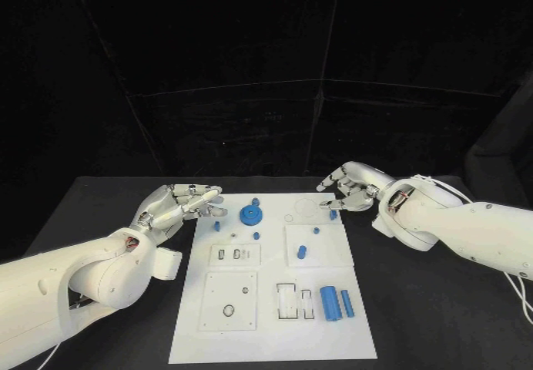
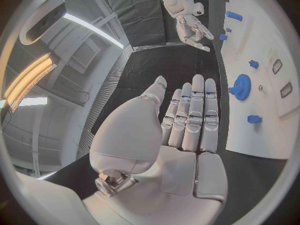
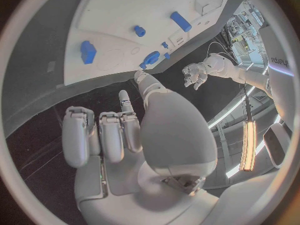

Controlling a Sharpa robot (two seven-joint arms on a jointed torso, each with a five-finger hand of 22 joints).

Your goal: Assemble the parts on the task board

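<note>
The white task board (image 1: pixel 272 324) lies in the middle of the black table. On its far part sits a blue gear (image 1: pixel 251 213), with small blue parts (image 1: pixel 218 227) around it. A small blue peg (image 1: pixel 300 250) stands in a square plate, and two blue cylinders (image 1: pixel 329 301) lie near the right edge. My left hand (image 1: pixel 183 202) hovers at the board's far left corner with its fingers (image 2: pixel 190 117) straight and together, holding nothing; the gear (image 2: pixel 241 87) lies just to the right of them. My right hand (image 1: pixel 346 189) hangs over the far right corner, fingers (image 3: pixel 94 135) loosely bent, with nothing in them.
Several pale plates with slots and holes (image 1: pixel 231 299) are set into the board's near half. Bare black tabletop (image 1: pixel 111 208) runs along both sides of the board. A thin cable (image 1: pixel 520 297) hangs by my right arm.
</note>
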